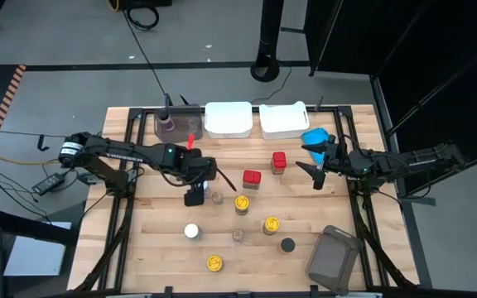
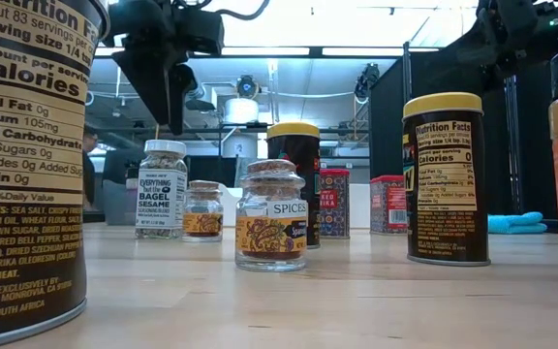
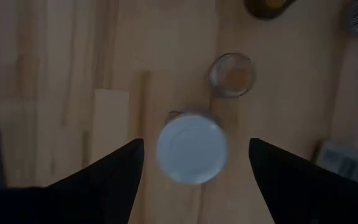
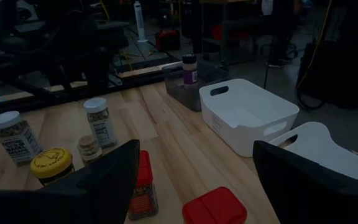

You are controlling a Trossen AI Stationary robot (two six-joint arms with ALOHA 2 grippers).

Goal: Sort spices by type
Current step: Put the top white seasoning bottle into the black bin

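High view: L gripper (image 1: 194, 197) over the spices, mid-table, fingers apart, nothing held.
Left wrist view puts a white-capped jar (image 3: 191, 147) between its open fingers, a small clear jar (image 3: 231, 74) just beyond; prob. lined up for a top-down pick. Yellow-lid jars (image 1: 242, 203) at 5 o'clock of it, red-cap tins (image 1: 252, 178) at 3 o'clock. R gripper (image 1: 315, 171) waits at table's 3 o'clock edge, fingers apart, empty.

Right hand (image 4: 194, 180) open over counter (image 4: 166, 134); two red-capped jars (image 4: 215, 206) between fingers, yellow-lid jar (image 4: 51, 164), white-capped jars (image 4: 100, 121), two white tubs (image 4: 248, 115), grey bin (image 4: 188, 92) beyond.
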